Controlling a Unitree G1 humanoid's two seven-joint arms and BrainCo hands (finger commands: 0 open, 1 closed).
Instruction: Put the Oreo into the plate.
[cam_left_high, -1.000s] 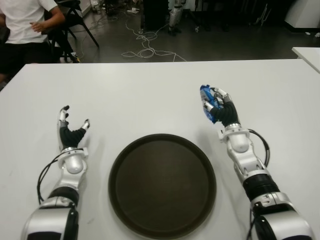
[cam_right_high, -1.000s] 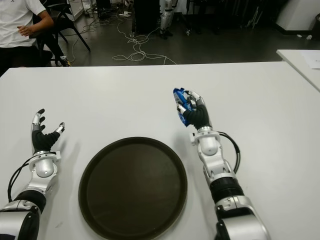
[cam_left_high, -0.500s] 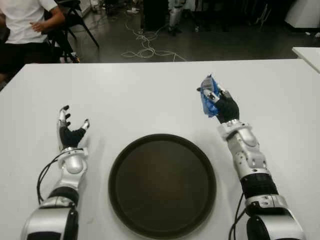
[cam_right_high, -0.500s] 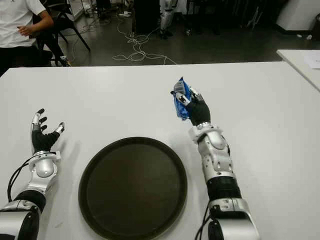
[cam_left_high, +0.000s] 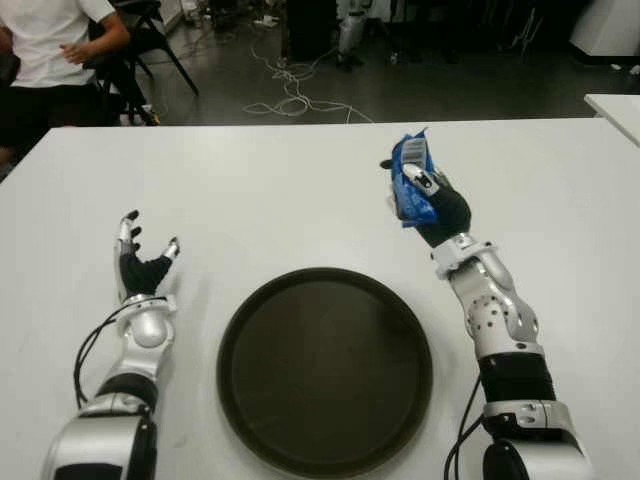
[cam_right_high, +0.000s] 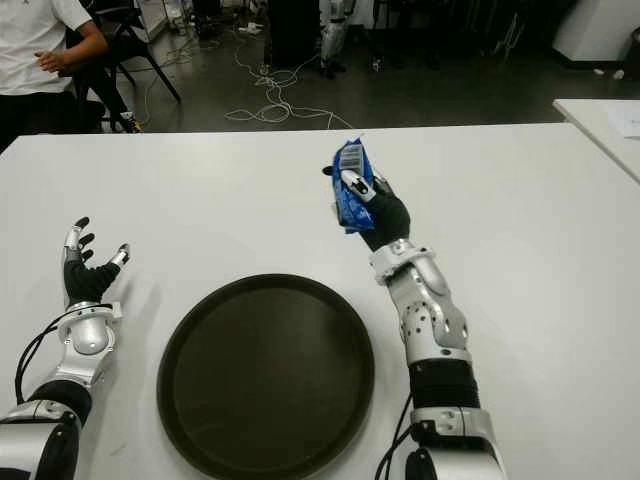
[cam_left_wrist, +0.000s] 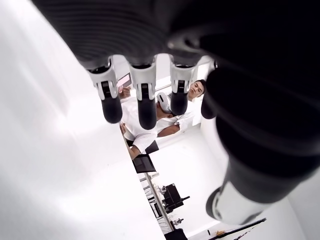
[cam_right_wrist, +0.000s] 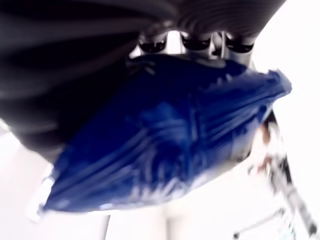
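A blue Oreo pack (cam_left_high: 409, 180) is held up in the air by my right hand (cam_left_high: 425, 195), whose fingers are curled around it, above the white table (cam_left_high: 300, 190) behind the plate's far right edge. In the right wrist view the blue Oreo pack (cam_right_wrist: 165, 135) fills the palm. The round dark brown plate (cam_left_high: 325, 365) lies on the table near the front, with nothing on it. My left hand (cam_left_high: 140, 262) shows to the left of the plate, fingers spread and holding nothing.
A person in a white shirt (cam_left_high: 55, 40) sits on a chair beyond the table's far left corner. Cables (cam_left_high: 290, 95) lie on the dark floor behind the table. Another white table's corner (cam_left_high: 615, 105) shows at the far right.
My right hand has risen a little higher with the Oreo pack and shifted slightly left, toward the plate's far side. The left hand has stayed put.
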